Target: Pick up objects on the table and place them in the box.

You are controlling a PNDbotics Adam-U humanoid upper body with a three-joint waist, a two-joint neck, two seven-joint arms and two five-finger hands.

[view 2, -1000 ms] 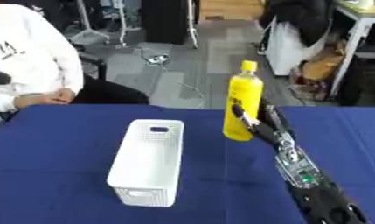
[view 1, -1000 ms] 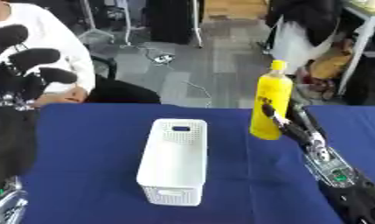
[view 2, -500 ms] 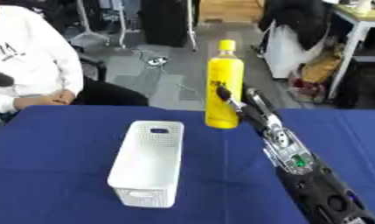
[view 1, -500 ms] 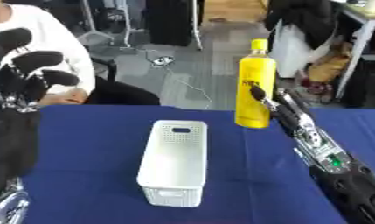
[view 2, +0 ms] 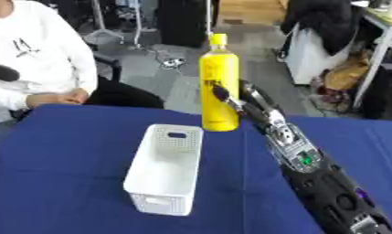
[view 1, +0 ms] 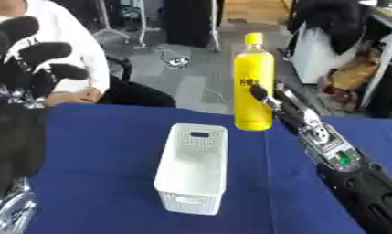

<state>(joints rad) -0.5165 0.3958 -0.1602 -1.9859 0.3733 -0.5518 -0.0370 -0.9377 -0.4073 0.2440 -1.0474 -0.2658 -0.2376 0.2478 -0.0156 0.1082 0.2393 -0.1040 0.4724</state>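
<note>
Right eye view: white box [view 2: 165,170] empty, yellow bottle [view 2: 219,83] beside.

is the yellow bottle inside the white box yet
No, the yellow bottle is held upright by the right hand above the table behind the white box, which looks empty.

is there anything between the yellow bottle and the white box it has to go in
Nothing visible. The right hand holds the bottle upright, just beyond the box's far right corner. The box is open-topped and looks empty.
</note>
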